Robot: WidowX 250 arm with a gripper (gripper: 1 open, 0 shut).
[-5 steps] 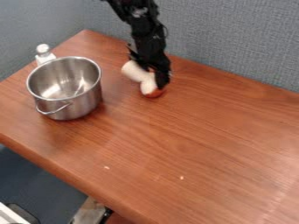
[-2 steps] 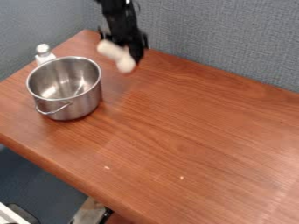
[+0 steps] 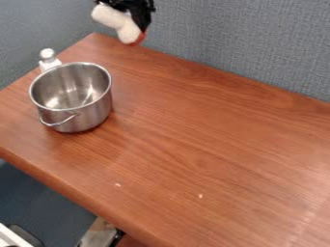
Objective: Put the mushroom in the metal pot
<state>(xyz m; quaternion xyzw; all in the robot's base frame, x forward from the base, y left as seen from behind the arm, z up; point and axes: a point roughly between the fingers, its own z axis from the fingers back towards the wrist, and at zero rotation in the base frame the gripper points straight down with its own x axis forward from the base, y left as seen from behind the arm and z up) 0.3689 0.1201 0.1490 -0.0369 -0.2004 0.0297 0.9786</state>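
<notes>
The mushroom (image 3: 123, 32), cream stem showing with a sliver of orange-red cap, hangs in the air near the top edge of the view, above the table's far left corner. My gripper (image 3: 125, 21) is shut on it, its black body mostly cut off by the frame's top. The metal pot (image 3: 71, 95), shiny and round with a thin wire handle, stands empty on the left side of the wooden table, down and to the left of the mushroom.
A small white bottle (image 3: 48, 61) stands just behind the pot near the table's left corner. The wooden table (image 3: 206, 145) stretches to the right and front; a grey-blue wall rises behind it.
My gripper closed on the mushroom where it lay on the table, lifted it, and carried it up and to the left, toward the pot's side.
</notes>
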